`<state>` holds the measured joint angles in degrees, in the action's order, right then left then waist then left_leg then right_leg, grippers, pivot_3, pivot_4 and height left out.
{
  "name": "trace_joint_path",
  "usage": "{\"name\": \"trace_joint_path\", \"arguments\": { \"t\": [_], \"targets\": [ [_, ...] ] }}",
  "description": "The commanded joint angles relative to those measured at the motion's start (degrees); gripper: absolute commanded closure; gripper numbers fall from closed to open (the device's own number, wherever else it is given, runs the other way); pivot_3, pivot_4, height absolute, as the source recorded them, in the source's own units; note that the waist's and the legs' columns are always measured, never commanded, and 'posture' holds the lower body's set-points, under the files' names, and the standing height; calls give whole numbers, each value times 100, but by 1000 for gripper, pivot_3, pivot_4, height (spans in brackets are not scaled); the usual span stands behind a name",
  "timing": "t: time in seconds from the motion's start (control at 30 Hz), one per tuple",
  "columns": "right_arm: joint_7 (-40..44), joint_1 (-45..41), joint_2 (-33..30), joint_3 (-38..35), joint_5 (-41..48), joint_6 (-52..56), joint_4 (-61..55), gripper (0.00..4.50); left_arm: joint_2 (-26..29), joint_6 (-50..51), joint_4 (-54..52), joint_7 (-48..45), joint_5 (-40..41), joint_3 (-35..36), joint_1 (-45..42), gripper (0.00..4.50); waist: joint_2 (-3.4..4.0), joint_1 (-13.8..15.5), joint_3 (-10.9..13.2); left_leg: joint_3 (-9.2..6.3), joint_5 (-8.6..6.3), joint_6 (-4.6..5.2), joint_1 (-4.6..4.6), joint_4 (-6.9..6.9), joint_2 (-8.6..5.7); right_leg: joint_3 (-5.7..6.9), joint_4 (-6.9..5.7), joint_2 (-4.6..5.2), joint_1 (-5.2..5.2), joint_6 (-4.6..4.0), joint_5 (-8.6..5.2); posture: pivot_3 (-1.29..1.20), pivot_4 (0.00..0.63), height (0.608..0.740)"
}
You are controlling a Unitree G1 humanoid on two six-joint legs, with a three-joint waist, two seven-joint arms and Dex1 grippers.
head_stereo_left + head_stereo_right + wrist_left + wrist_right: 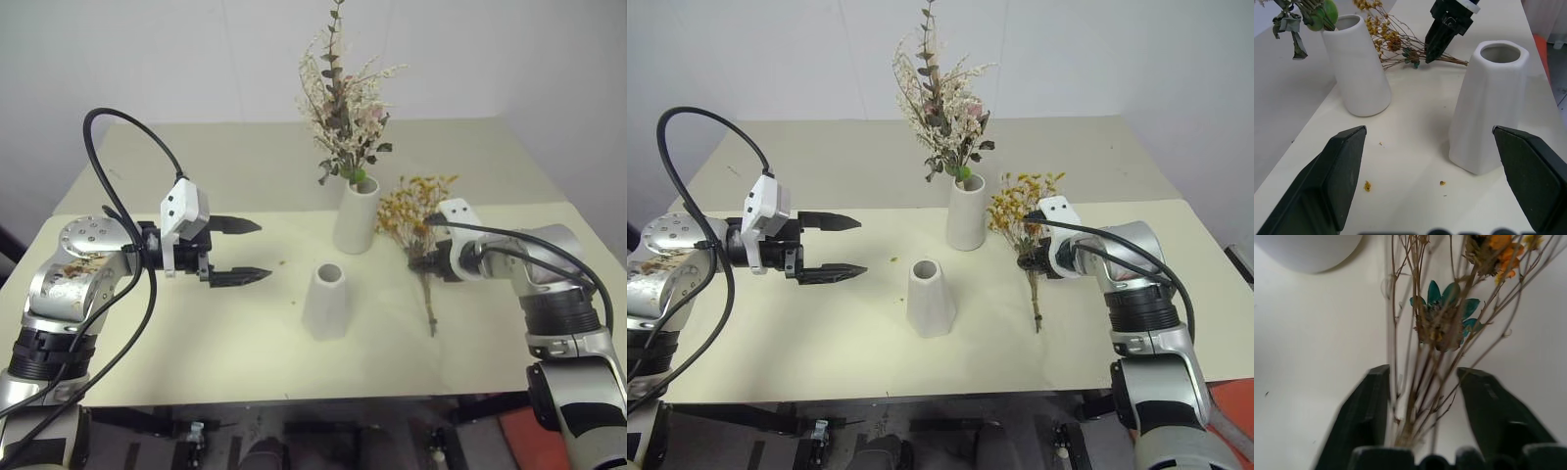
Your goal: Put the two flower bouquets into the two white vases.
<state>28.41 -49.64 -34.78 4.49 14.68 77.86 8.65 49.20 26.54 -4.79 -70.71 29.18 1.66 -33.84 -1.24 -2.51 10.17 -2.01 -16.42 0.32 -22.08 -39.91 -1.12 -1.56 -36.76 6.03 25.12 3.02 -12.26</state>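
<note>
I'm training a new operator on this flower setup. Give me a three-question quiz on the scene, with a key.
1. True or false: the cream-white bouquet already stands in the taller vase.
2. Where is the yellow-orange bouquet? A) in the shorter vase; B) lying on the table, its stems between the right hand's fingers; C) in the left hand.
3. Fill in: the left hand's fingers are ____ and hold nothing.

Key: 1 true. 2 B; the fingers flank the stems with gaps visible, so no grip is confirmed. 3 open.
</note>
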Motion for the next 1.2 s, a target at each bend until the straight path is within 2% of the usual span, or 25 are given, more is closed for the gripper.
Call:
{"name": "trace_joint_path", "arguments": {
  "t": [0.03,0.13,0.27,0.37,0.5,0.57,0.67,0.77,0.9,1.0,1.1,1.2],
  "targets": [
    [-9,-197,-59,-17,-30,-79,-62,3471,96,27,-244,18,107,241,-9,0,0,-1,0,0,0,0,0,0,0,0,0,0,0,0,0,0,150,740],
    [28,-179,-119,9,9,19,-201,4463,113,19,-274,19,114,266,35,0,0,-3,0,0,0,0,1,0,0,0,0,0,0,0,0,0,150,740],
    [-228,-116,-64,-275,-28,159,-438,4463,106,-24,-250,16,83,269,65,0,0,0,0,0,0,0,1,-1,0,0,0,0,0,0,0,0,150,740],
    [-754,-6,35,-728,-241,-3,-797,4463,97,-45,-223,16,67,255,37,0,0,4,0,-1,0,0,0,0,0,0,-1,0,1,0,0,0,150,740],
    [-1655,161,347,-1657,-571,-717,-1641,4463,104,-79,-151,-32,64,250,-50,0,0,8,0,-1,0,0,-4,0,-1,0,-8,1,3,0,0,0,150,740],
    [-1869,292,420,-1884,-670,-1049,-2016,4463,102,-81,-125,-56,80,255,-95,0,0,11,0,-2,0,0,-6,0,0,0,-12,1,7,0,0,0,150,740],
    [-2166,759,598,-2312,-816,-2270,-2766,4463,96,-92,-67,-140,143,288,-194,0,0,9,0,-1,0,0,-5,0,0,1,-11,0,6,0,0,0,150,740],
    [-2278,822,1297,-3361,-88,-2737,-3493,4463,62,-40,-71,-255,326,392,-253,0,0,1,0,-1,0,0,-5,0,0,0,-12,0,5,1,0,0,150,740],
    [-1655,1035,1839,-4346,1775,-2727,-4275,4463,122,12,-110,-445,509,458,-190,0,1,1,0,-15,0,0,5,1,2,-6,-20,-1,2,1,0,0,150,740],
    [-1508,1101,2004,-4492,2915,-2718,-4544,4463,235,13,-137,-634,556,481,-88,0,2,-32,0,-33,0,0,12,2,5,-12,-23,-3,1,0,0,0,150,740],
    [-875,1174,1824,-4179,4022,-2824,-4729,4463,436,-21,-249,-826,535,454,10,0,3,-47,1,-32,0,0,24,5,5,-24,-21,-6,1,0,0,0,150,740],
    [-429,1203,1671,-3816,4639,-2956,-4625,4463,493,101,-361,-810,677,529,14,0,4,-38,2,-32,0,0,30,9,7,-25,-3,-10,-2,0,-1,0,150,740]
  ]
}}
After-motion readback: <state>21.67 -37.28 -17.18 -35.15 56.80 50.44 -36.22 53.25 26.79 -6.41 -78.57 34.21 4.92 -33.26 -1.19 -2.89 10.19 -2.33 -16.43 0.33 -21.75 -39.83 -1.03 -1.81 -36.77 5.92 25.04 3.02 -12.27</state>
